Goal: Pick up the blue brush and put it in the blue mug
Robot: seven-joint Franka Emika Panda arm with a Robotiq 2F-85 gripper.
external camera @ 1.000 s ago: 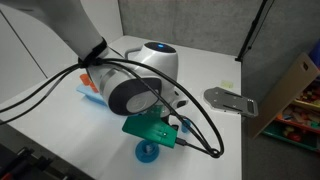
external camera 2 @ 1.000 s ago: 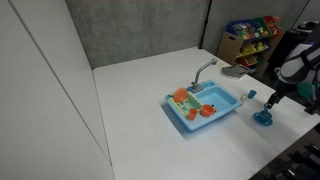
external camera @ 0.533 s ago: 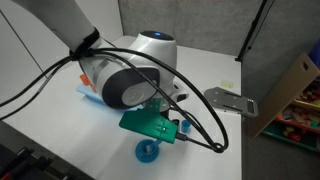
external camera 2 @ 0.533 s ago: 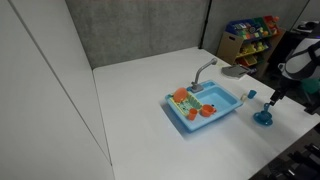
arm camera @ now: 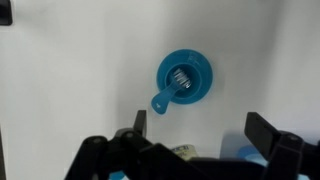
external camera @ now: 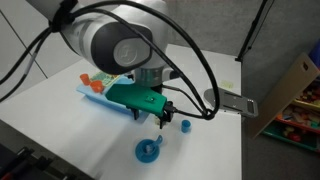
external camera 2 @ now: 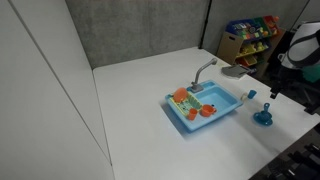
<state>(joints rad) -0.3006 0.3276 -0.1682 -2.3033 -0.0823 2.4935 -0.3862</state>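
Note:
The blue mug (arm camera: 184, 78) stands on the white table right below my gripper (arm camera: 200, 128). It also shows in both exterior views (external camera: 148, 150) (external camera 2: 263, 117). The blue brush (arm camera: 180, 78) lies inside the mug; a small pale, bristly part shows, and its blue handle sticks out over the rim. My gripper (external camera: 150, 118) hangs well above the mug, open and empty, with its two black fingers wide apart. It is small at the right edge of an exterior view (external camera 2: 275, 93).
A light-blue toy sink (external camera 2: 222, 110) with a grey faucet (external camera 2: 203, 70) and orange cups stands near the mug (external camera: 88, 92). A tiny teal cup (external camera: 185, 125) sits beside it. A grey metal plate (external camera: 230, 100) and a toy shelf (external camera 2: 250, 35) stand beyond.
My gripper has risen from just over the mug to well above it and shifted back toward the sink. The mug has stayed in place.

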